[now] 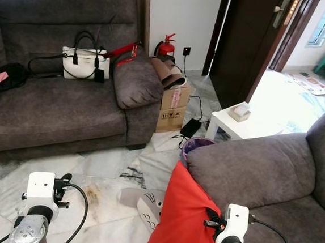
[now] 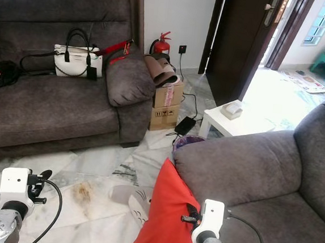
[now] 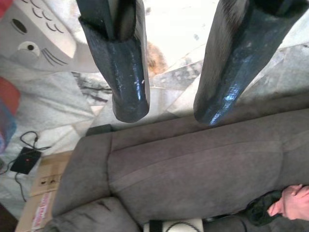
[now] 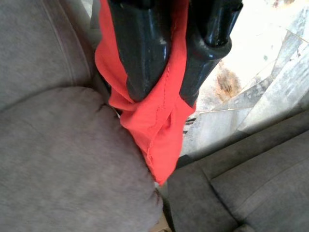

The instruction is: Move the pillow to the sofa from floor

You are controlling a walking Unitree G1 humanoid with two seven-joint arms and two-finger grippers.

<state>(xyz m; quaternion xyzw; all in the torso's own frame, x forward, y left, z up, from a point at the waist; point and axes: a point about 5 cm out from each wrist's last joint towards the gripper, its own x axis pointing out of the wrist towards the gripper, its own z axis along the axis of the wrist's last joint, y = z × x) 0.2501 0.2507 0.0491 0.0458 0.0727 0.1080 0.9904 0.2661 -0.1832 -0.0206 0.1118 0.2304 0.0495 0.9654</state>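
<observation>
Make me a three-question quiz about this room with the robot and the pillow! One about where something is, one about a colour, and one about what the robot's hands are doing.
1. Where is the white handbag?
A. on the far sofa
B. on the floor
C. on the small white table

2. What colour is the pillow the robot has?
A. blue
B. red
C. yellow

3. What is the right tool doing?
A. hanging open over the floor
B. resting on the table
C. pinching the pillow's cloth

Answers:
1. A, the handbag sits on the seat of the far sofa, against the backrest.
2. B, the pillow is bright red, beside the arm of the near sofa.
3. C, the right wrist view has both black fingers closed on the red cloth; the left tool is open above the floor.
</observation>
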